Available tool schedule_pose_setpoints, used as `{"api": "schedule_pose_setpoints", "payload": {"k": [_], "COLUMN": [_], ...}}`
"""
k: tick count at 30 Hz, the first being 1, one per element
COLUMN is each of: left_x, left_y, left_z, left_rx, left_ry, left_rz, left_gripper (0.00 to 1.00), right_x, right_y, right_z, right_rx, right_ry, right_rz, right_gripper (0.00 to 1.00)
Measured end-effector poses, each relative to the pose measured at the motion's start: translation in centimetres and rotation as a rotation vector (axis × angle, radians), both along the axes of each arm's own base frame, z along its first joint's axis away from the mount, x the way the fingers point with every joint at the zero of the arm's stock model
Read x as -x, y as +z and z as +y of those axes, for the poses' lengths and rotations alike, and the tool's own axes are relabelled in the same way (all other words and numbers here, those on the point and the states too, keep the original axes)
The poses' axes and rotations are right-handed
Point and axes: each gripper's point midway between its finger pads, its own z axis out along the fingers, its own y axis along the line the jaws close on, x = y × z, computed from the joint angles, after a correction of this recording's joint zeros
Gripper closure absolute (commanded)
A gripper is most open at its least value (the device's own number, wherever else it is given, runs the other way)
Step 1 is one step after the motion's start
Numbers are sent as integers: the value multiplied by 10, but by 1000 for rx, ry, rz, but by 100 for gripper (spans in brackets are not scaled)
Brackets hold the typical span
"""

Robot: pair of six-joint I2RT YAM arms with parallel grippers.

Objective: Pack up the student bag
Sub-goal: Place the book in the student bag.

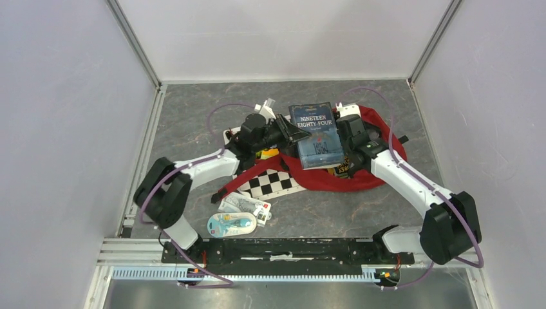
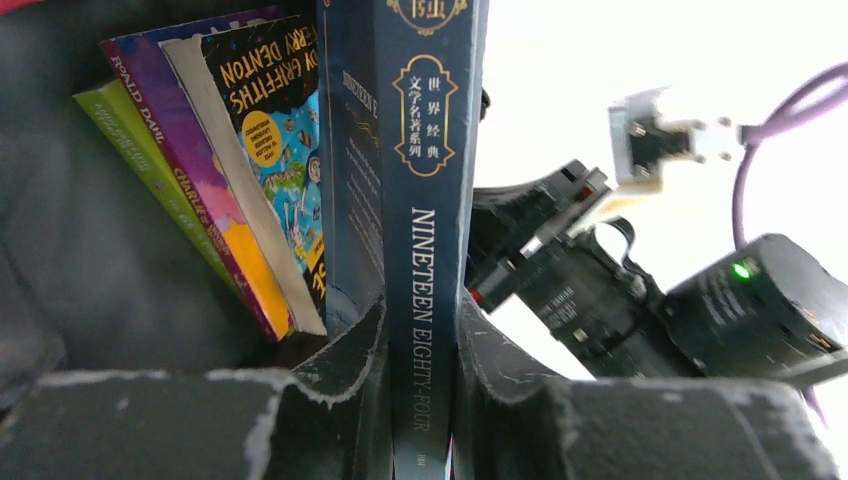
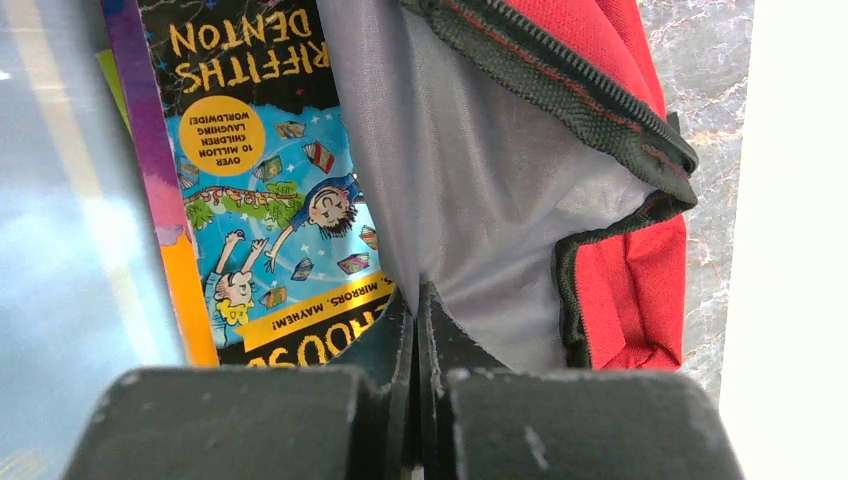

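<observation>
- Left gripper [image 2: 420,335] is clamped on the blue book [image 2: 432,200] at its spine. The book's long axis runs across the fingers.
- Right gripper [image 3: 418,315] is pinched shut on the grey lining [image 3: 470,180] and holds the mouth open beside the book.
- The bag [image 1: 328,180] lies mid-table, below the book, which the left arm carries.
- The wrist views show paperbacks [image 3: 270,190] inside the bag, just beside the book. Overhead they are mostly hidden.
</observation>
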Motion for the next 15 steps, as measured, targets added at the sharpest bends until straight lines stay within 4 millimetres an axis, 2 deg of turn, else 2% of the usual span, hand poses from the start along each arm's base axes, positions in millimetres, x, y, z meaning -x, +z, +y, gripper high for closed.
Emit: {"api": "schedule_pose_setpoints", "payload": {"k": [7,12,15], "left_x": [-14,-20,-21], "left_y": [-22,-31,-49], "left_z": [-32,-40,-38], "left_rx": [56,85,83], "left_ry": [-3,10,24], "left_rz": [31,11,16], "left_gripper": [98,98,98], "right_x": [0,1,1], "right_y": [5,8,11], "right_z": [2,6,7], "right_rx": [-50,-84,-101], "right_ry": [-7,-5,-2], "right_rz": [-15,-23,-30], "right_gripper": [100,100,100]}}
